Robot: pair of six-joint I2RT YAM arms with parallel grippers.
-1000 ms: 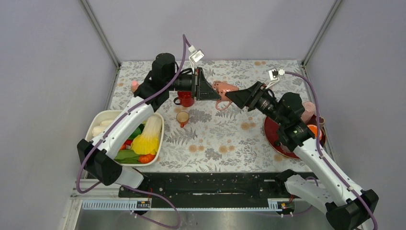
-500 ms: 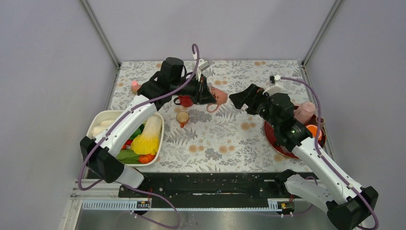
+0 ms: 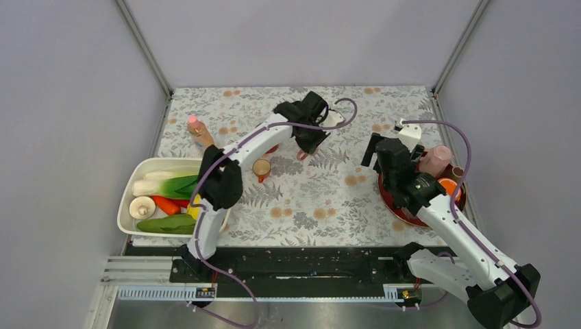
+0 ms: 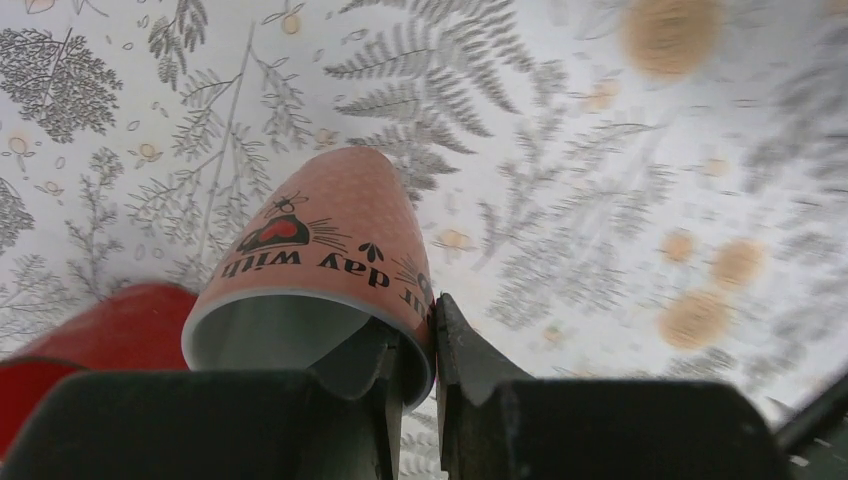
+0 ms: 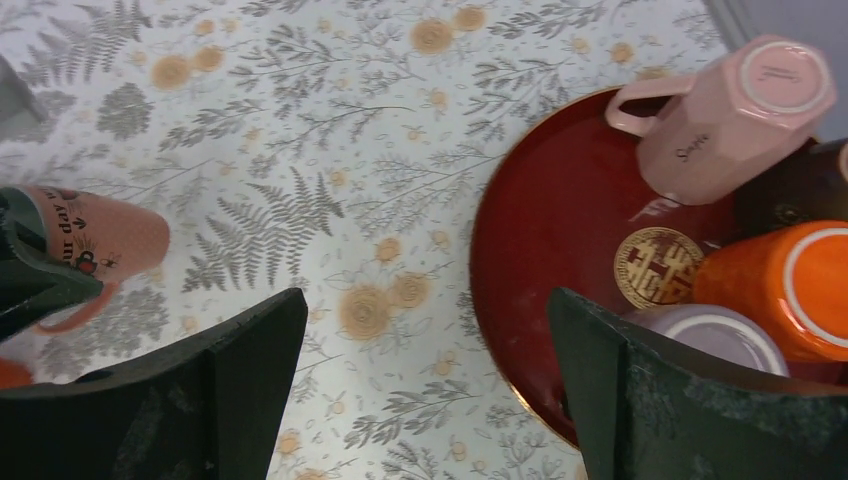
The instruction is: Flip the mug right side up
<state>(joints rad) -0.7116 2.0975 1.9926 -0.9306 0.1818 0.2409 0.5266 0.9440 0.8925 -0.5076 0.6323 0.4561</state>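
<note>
The salmon-pink mug [image 4: 320,250] with black lettering is pinched at its rim by my left gripper [image 4: 432,340], one finger inside the mouth and one outside. Its open mouth faces the wrist camera and its base points at the tablecloth, tilted. In the top view the left gripper [image 3: 312,139] covers the mug, and only the handle [image 3: 301,156] shows. The mug also shows at the left of the right wrist view [image 5: 100,235]. My right gripper [image 5: 430,400] is wide open and empty over the cloth beside the red plate, apart from the mug; it also shows in the top view [image 3: 385,152].
A red cup [image 4: 90,330] stands right beside the mug. A small orange-lined cup [image 3: 261,168] is nearby. The red plate [image 5: 560,240] holds a pink mug [image 5: 730,120], an orange cup [image 5: 790,290] and a purple cup [image 5: 710,335]. A white vegetable tray [image 3: 128,199] sits left, with a pink-capped bottle [image 3: 195,127] behind it.
The left arm swung out and turned its wrist over, lowering the mug and rotating it. The right gripper let go of the mug and drew back toward the red plate.
</note>
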